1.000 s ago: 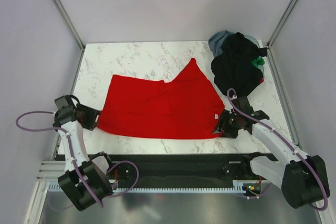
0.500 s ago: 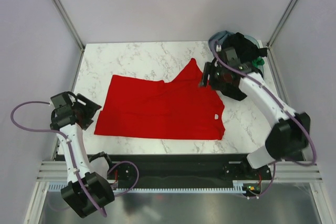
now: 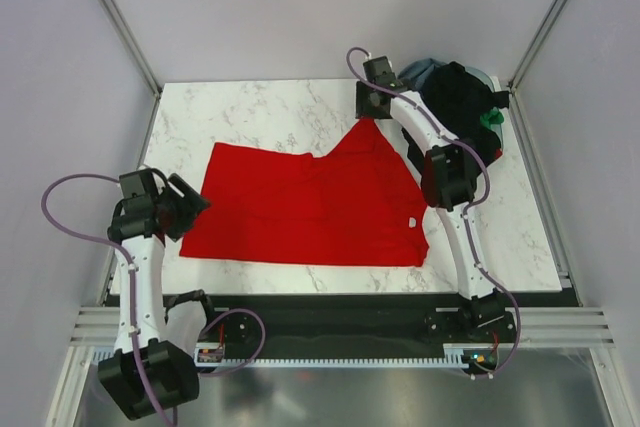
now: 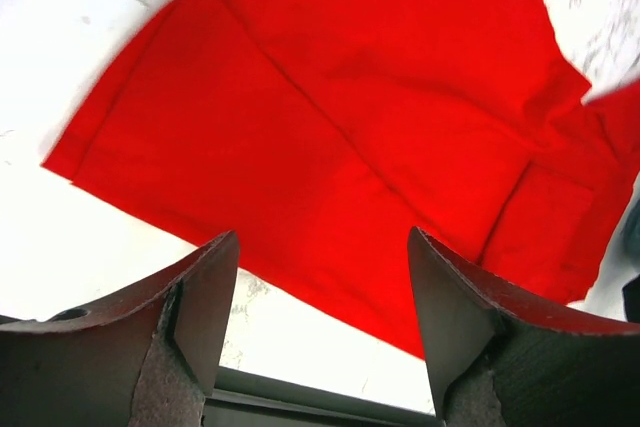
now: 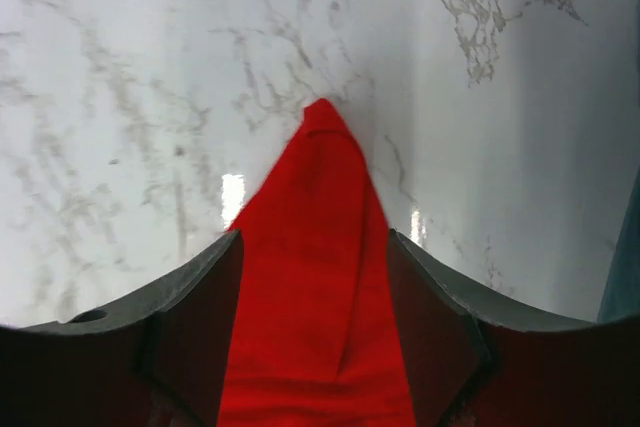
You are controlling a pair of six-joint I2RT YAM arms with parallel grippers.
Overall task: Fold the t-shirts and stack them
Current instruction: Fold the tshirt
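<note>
Hovering open-jawed beside its left edge, the left gripper (image 3: pixel 186 207) is flanking the red shirt (image 3: pixel 300 209) lying flat on the table (image 3: pixel 250 107), while the right gripper (image 5: pixel 312 247), also released, is straddling the far pointed corner; a low, centred pinch looks wisest.

The red t-shirt (image 3: pixel 310 207) is a plain bright red with no print, apart from a small white neck label (image 3: pixel 411 221). Under it, the table (image 3: pixel 260 107) is white marble veined in grey. Beyond the red t-shirt's far right corner lies a heap with a black t-shirt (image 3: pixel 455 132), a grey-blue t-shirt (image 3: pixel 415 73) and a spot of a green t-shirt (image 3: pixel 490 118). The left gripper (image 4: pixel 320 237) and right gripper (image 5: pixel 313 237) have dark grey fingers. The left arm (image 3: pixel 143 277) and right arm (image 3: pixel 465 247) are white with black joints.
</note>
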